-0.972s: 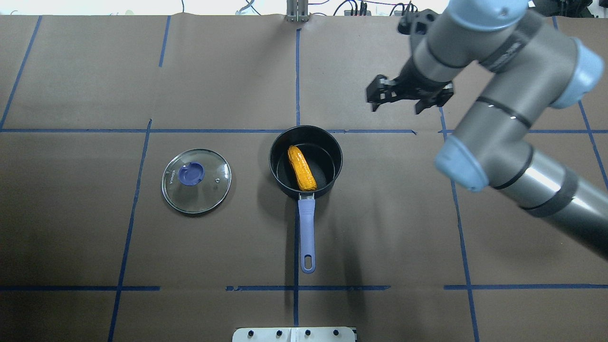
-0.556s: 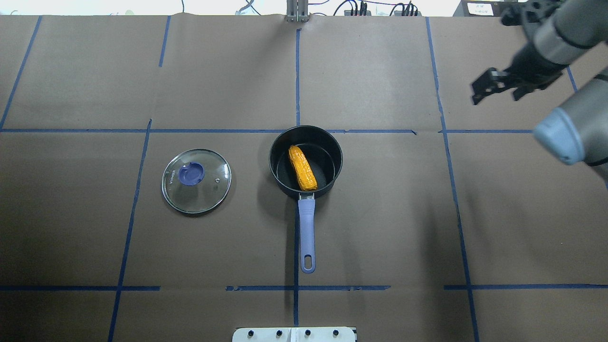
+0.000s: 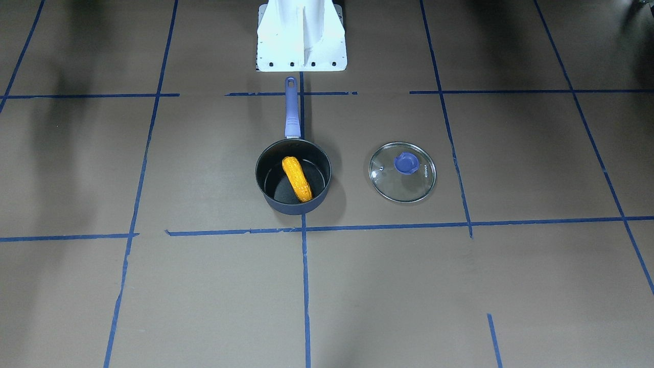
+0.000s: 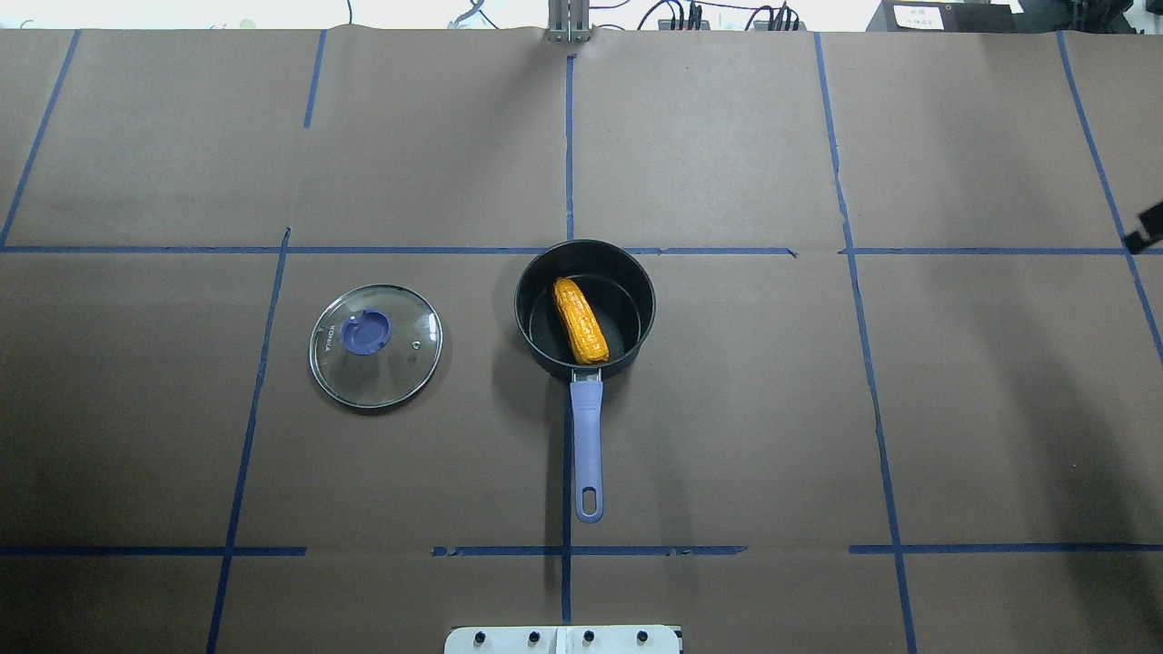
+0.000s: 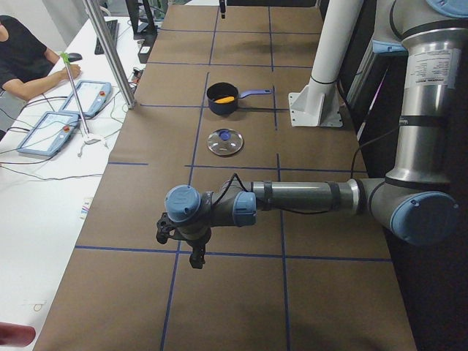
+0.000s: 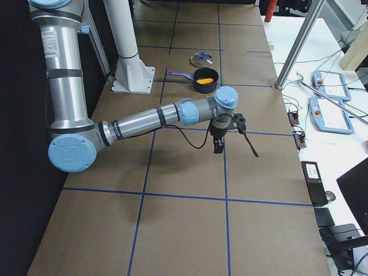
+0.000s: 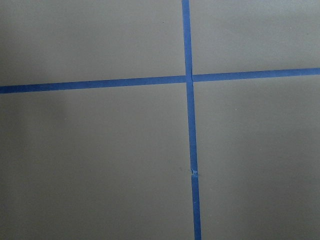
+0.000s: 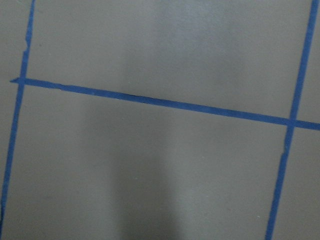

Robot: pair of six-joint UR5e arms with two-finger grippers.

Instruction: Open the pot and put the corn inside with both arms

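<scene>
The navy pot (image 4: 627,309) stands uncovered at the table's middle, its periwinkle handle (image 4: 587,436) pointing toward the robot's base. The orange-yellow corn (image 4: 580,321) lies inside it, also seen in the front view (image 3: 297,178) within the pot (image 3: 271,179). The left gripper (image 5: 183,248) hangs over bare paper far to the pot's left; it is open. The right gripper (image 6: 225,142) hangs over bare paper far to the pot's right; only a black sliver (image 4: 1147,229) shows overhead, and the gripper is open. Both wrist views show only paper and blue tape.
The round glass lid (image 4: 376,345) with a blue knob lies flat left of the pot, a short gap apart. The white pedestal (image 3: 301,36) stands at the table's near edge. An operator (image 5: 22,58) sits at a side desk with tablets.
The right arm has swung away from beyond the pot to the right, leaving the overhead view except for a sliver at the edge. Pot, corn and lid have not moved.
</scene>
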